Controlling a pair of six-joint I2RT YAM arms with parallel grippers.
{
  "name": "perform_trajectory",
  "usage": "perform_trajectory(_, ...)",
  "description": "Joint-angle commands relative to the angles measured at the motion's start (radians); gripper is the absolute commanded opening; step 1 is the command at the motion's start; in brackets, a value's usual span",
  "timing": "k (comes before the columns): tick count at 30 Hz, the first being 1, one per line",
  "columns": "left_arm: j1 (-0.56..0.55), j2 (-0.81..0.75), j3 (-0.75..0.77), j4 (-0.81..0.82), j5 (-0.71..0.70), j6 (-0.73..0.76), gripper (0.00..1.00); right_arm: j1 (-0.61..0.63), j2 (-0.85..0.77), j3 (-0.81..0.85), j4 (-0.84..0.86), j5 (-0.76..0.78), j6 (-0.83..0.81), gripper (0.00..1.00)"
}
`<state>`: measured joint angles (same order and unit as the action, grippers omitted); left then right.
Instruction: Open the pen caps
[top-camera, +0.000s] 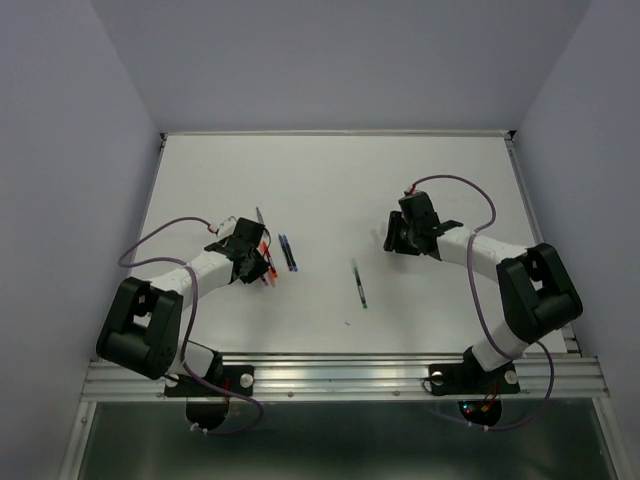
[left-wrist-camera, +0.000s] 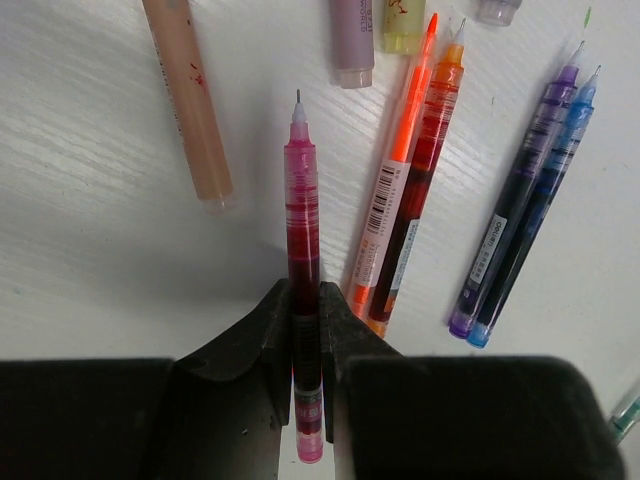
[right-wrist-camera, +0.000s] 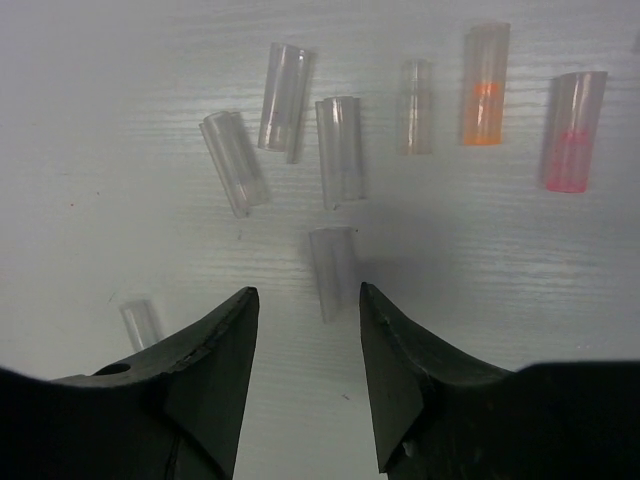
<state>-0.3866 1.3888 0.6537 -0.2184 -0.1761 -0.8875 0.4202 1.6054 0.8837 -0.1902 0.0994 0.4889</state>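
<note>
My left gripper (left-wrist-camera: 305, 297) is shut on a pink-red pen (left-wrist-camera: 302, 200) whose bare tip points away from me, just above the table. Beside it lie two orange pens (left-wrist-camera: 410, 180), a purple and a blue pen (left-wrist-camera: 525, 190), and a peach pen (left-wrist-camera: 190, 110). In the top view the left gripper (top-camera: 252, 260) sits over this pen cluster. My right gripper (right-wrist-camera: 305, 300) is open, with nothing between its fingers. A clear pen cap (right-wrist-camera: 332, 270) lies on the table just beyond them. Several more pen caps lie farther out, among them an orange one (right-wrist-camera: 485, 85) and a pink one (right-wrist-camera: 573, 130).
A green pen (top-camera: 358, 283) lies alone between the two arms, and blue pens (top-camera: 288, 252) lie right of the left gripper. The white table (top-camera: 330, 170) is walled at the back and sides. The right gripper (top-camera: 397, 238) hovers at the table's right middle.
</note>
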Motion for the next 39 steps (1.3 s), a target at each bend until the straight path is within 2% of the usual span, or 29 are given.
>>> perform_trajectory(1, 0.006, -0.02, -0.011, -0.006, -0.003, 0.013, 0.2, 0.015, -0.078, 0.023, 0.0, -0.033, -0.029, 0.52)
perform_trajectory(3, 0.008, -0.033, -0.008, -0.013, -0.003, 0.022, 0.24, 0.025, -0.084, 0.026, 0.0, -0.044, -0.056, 0.55)
perform_trajectory(7, 0.006, -0.054, -0.006, -0.036, 0.003, 0.028, 0.43, 0.095, -0.071, 0.049, -0.005, -0.043, -0.111, 0.56)
perform_trajectory(10, 0.006, -0.074, -0.009, -0.047, 0.001, 0.03, 0.52, 0.138, -0.062, 0.067, -0.005, -0.043, -0.139, 0.6)
perform_trajectory(18, 0.005, -0.142, -0.003, -0.05, 0.026, 0.059, 0.53, 0.232, -0.001, 0.153, -0.018, -0.049, -0.196, 0.6)
perform_trajectory(20, 0.005, -0.163, 0.006, -0.045, 0.05, 0.103, 0.57, 0.241, 0.037, 0.169, -0.038, -0.03, -0.21, 0.6)
perform_trajectory(21, 0.006, -0.169, 0.012, -0.045, 0.061, 0.117, 0.62, 0.256, 0.05, 0.178, -0.046, -0.026, -0.216, 0.6)
perform_trajectory(22, 0.005, -0.175, 0.023, -0.045, 0.069, 0.127, 0.76, 0.27, 0.06, 0.184, -0.052, -0.012, -0.217, 0.6)
perform_trajectory(25, 0.005, -0.217, 0.035, -0.045, 0.087, 0.143, 0.95, 0.295, 0.099, 0.21, -0.078, 0.02, -0.22, 0.6)
perform_trajectory(27, 0.005, -0.257, 0.038, -0.035, 0.093, 0.154, 0.99, 0.305, 0.12, 0.221, -0.087, 0.057, -0.214, 0.6)
perform_trajectory(30, 0.005, -0.298, 0.041, -0.029, 0.101, 0.163, 0.99, 0.324, 0.154, 0.244, -0.121, 0.114, -0.201, 0.6)
perform_trajectory(33, 0.005, -0.32, 0.049, -0.038, 0.092, 0.171, 0.99, 0.344, 0.188, 0.256, -0.143, 0.146, -0.19, 0.54)
perform_trajectory(37, 0.005, -0.329, 0.055, -0.053, 0.067, 0.17, 0.99, 0.353, 0.214, 0.264, -0.176, 0.152, -0.15, 0.4)
perform_trajectory(39, 0.005, -0.329, 0.055, -0.058, 0.064, 0.168, 0.99, 0.353, 0.218, 0.261, -0.183, 0.152, -0.136, 0.29)
